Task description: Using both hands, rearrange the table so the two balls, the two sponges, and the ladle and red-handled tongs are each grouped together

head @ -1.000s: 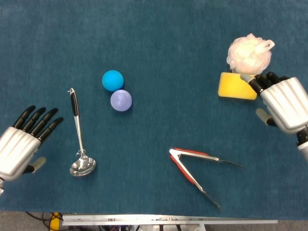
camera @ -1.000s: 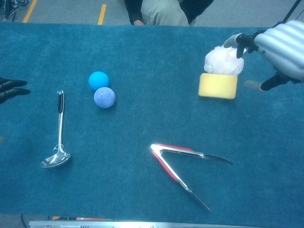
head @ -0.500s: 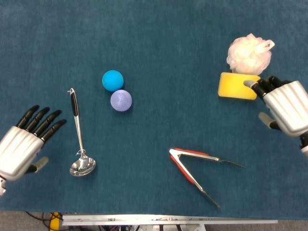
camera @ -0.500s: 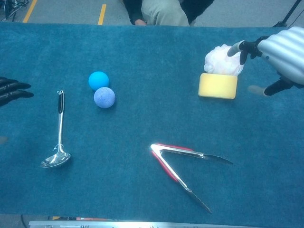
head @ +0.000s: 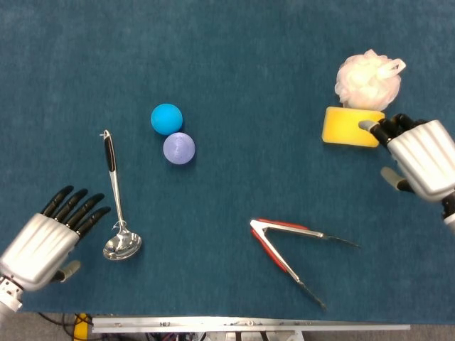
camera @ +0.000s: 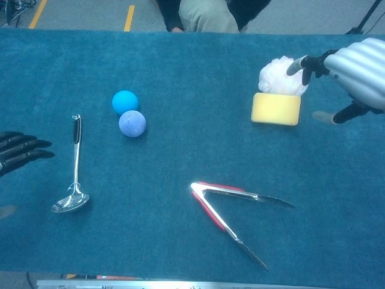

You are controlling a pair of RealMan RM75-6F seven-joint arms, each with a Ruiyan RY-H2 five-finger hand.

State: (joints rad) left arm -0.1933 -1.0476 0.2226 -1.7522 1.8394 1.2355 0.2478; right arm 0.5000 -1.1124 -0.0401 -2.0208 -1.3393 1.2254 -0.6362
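A cyan ball (head: 166, 118) (camera: 124, 102) touches a lilac ball (head: 179, 149) (camera: 132, 123) left of centre. The steel ladle (head: 116, 202) (camera: 74, 170) with a black handle lies at the left. My left hand (head: 50, 236) (camera: 19, 151) hovers open just left of its bowl, holding nothing. The red-handled tongs (head: 293, 249) (camera: 231, 210) lie spread open near the front edge. A yellow sponge (head: 348, 127) (camera: 276, 109) lies against a white mesh sponge (head: 367, 78) (camera: 280, 77) at the back right. My right hand (head: 419, 155) (camera: 355, 66) hangs empty beside the yellow sponge, fingers apart.
The blue table cloth (head: 249, 64) covers the whole surface. A metal rail (head: 249, 325) runs along the near edge. A seated person (camera: 201, 15) is just beyond the far edge.
My left hand has moved toward the near edge and a little right, closer to the ladle's bowl. My right hand has barely moved beside the sponges.
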